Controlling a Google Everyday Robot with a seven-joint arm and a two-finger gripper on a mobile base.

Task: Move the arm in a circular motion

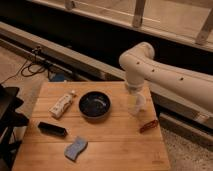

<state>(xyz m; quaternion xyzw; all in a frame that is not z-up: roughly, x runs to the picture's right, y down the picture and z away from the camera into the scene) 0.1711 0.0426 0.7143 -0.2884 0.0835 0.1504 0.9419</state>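
The arm [165,75] is cream-white with small dark dots and reaches in from the right edge. Its bulbous elbow [136,61] hangs over the table's back right part. The short wrist points down from the elbow. The gripper [135,96] sits at the wrist's end, just above or in front of a clear plastic cup [138,107]; whether it touches the cup cannot be told.
On the wooden table [115,150] are a dark bowl [95,104], a white bottle [62,104] lying down, a black bar [52,129], a blue sponge [76,148] and a reddish-brown bar [149,125]. A black chair [9,120] stands at the left. Cables lie on the floor behind.
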